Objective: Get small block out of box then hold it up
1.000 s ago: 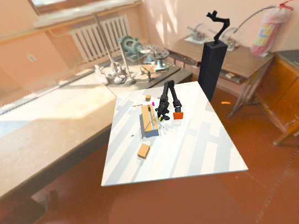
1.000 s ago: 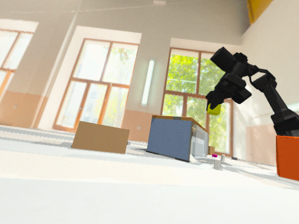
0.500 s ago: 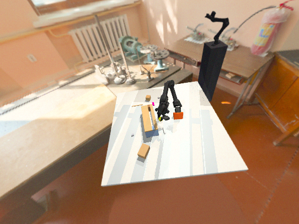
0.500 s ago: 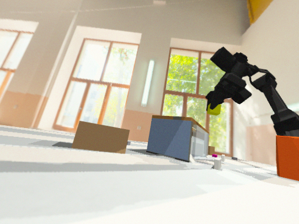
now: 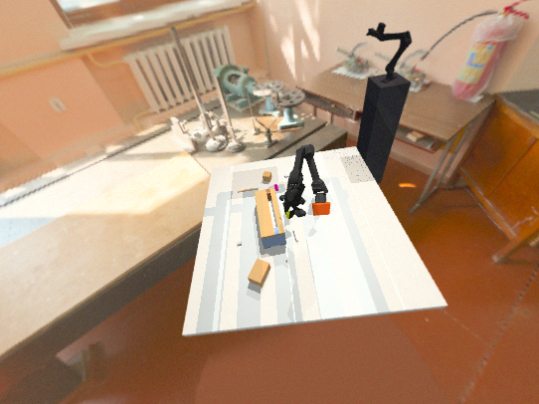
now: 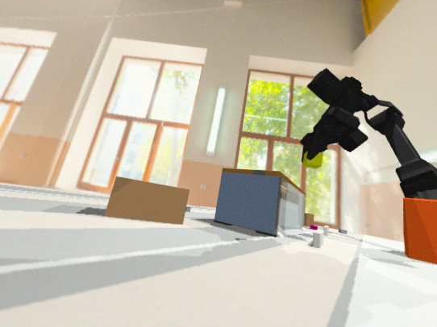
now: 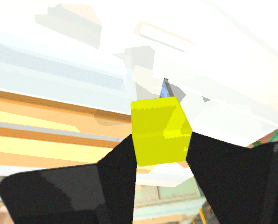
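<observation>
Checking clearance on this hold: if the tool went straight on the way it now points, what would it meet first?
The tool, shut on the yellow block, points down and toward the box. It would probably meet the box's top edge or the table beside it first; depth is unclear.

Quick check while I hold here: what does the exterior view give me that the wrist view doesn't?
Only the exterior view shows the arm raised with the yellow block above the level of the box top, plus the brown block on the table. Only the wrist view shows both fingers pressed against the block's sides. Both show the gripper shut on the block.
</observation>
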You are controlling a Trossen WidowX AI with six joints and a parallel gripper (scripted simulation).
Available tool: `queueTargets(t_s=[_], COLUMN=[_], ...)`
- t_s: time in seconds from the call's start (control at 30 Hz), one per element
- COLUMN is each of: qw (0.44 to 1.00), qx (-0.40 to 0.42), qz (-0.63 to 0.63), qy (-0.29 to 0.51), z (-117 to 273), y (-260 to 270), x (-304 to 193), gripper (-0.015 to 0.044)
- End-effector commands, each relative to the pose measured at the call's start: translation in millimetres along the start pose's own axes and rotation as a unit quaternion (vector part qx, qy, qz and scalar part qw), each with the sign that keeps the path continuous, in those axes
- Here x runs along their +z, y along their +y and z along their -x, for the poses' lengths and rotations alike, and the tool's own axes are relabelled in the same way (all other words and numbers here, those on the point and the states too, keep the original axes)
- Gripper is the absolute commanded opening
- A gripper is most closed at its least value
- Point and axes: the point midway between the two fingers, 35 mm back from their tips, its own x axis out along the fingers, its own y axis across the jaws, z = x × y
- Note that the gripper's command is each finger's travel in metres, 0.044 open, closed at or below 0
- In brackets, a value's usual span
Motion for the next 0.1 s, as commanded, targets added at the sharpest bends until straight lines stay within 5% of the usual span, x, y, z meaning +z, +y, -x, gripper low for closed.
queueTargets(t_s=[0.0,0.07], qw=[1.0,1.0], qx=[-0.001,-0.001], qz=[0.004,0.004], qy=[-0.001,-0.001], z=[0.1,0.1], y=[-0.5,-0.5], x=[0.4,0.4], gripper=[0.0,0.0])
